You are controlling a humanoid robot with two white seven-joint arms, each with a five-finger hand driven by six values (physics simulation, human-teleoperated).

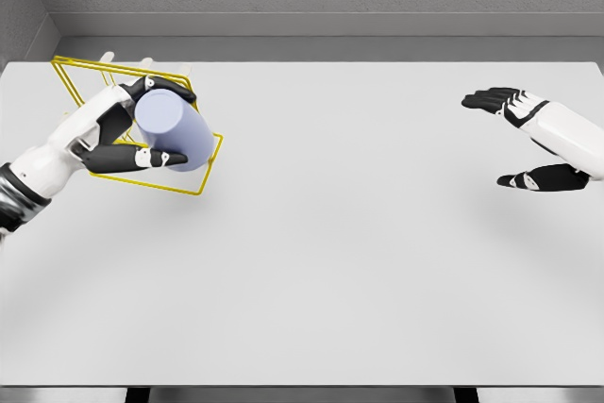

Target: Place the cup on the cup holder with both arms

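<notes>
the left hand was wrapped around a pale lavender cup, dark fingers curled over its top side and the thumb pressed along its lower side. the cup was tilted, its closed end turned up toward the camera, and it sat over the yellow wire cup holder near the far left corner of the table. whether the cup touched the wire frame could not be told; the frame's bars showed behind and below it. the holder's thin yellow rods reached back toward the table's far edge and forward to a lower bar just beside the cup's right side.

the right hand hung over the right edge of the table, well apart from the cup, its fingers stretched out and its thumb spread away from them, holding nothing. the white forearm ran off the right side of the view.
</notes>
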